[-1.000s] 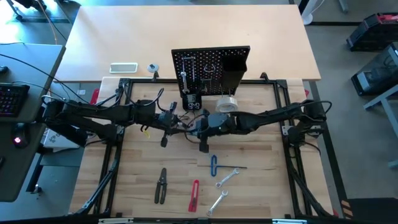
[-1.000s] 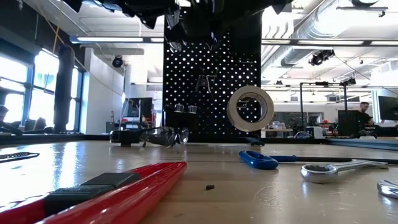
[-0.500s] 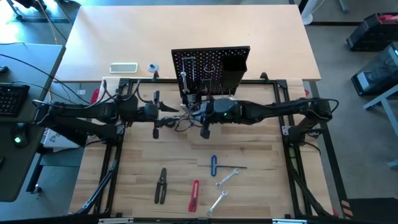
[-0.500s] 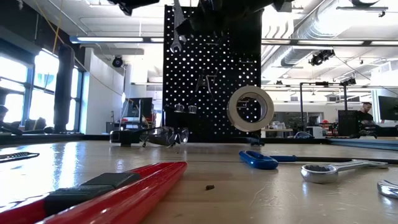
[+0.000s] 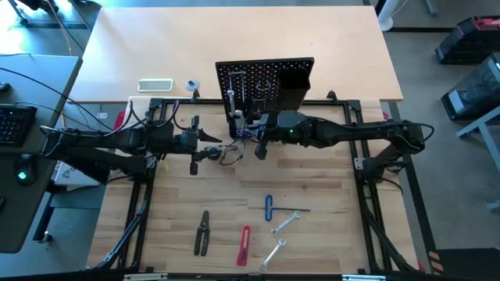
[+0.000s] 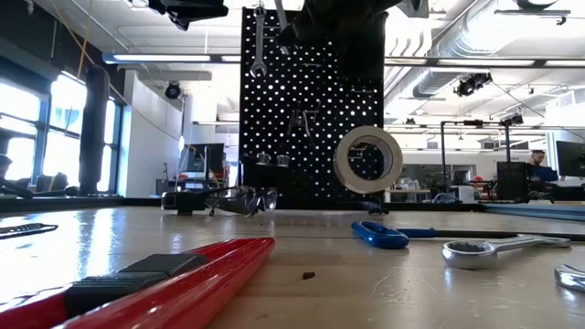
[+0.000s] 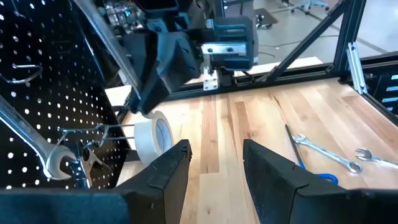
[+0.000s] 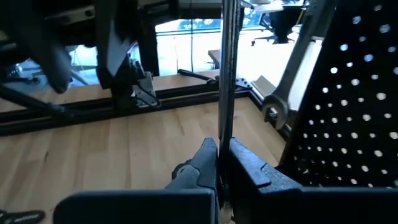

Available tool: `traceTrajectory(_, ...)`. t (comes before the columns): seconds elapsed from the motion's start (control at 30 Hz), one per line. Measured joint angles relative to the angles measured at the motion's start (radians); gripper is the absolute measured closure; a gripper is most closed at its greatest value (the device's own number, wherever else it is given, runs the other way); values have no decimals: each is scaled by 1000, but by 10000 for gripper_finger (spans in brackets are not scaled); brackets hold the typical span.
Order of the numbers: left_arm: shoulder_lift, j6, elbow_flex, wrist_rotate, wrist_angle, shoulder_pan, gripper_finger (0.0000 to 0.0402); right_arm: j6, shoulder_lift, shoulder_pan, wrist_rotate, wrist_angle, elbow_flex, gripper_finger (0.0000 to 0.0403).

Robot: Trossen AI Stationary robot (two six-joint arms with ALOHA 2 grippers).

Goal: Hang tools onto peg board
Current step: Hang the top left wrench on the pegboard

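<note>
The black peg board (image 5: 266, 82) stands upright at the table's far side. One silver wrench (image 6: 259, 41) hangs on its left part, and the pale tape roll (image 6: 367, 158) hangs on a hook lower right. My right gripper (image 5: 254, 136) is in front of the board, shut on a second silver wrench (image 8: 225, 74). To its left my left gripper (image 7: 214, 168) is open with nothing between its fingers. On the near table lie a blue-handled tool (image 5: 268, 208), two wrenches (image 5: 285, 224), a red cutter (image 5: 244, 244) and black pliers (image 5: 203, 232). My right gripper pinches the wrench's shaft (image 8: 224, 134) between its two fingers, with the flat faces against the pads, so the wrench shows edge-on. The fingers come roughly level from the table's right. The wrench rises above them, lifted clear; the part below the fingers is hidden.
A black bin (image 5: 293, 86) sits on the peg board's right part. Safety glasses (image 6: 239, 199) lie at the board's foot. A white flat device (image 5: 155, 84) lies on the far table. The black frame (image 5: 148, 195) borders the wooden top.
The two grippers met in front of the board a second ago. My left gripper has let go of the wrench and drawn back toward the table's left edge. My right gripper has carried the wrench up and toward the peg board.
</note>
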Motion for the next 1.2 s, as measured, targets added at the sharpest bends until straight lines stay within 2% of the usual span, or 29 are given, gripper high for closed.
traceTrajectory(0.63, 10, -9, 0, -1, -29, -2, 258, 20, -9, -88, 6, -15, 0, 396)
traceTrajectory(1.2, 10, -9, 0, -1, -43, -2, 258, 46, -15, -46, 22, -32, 0, 396)
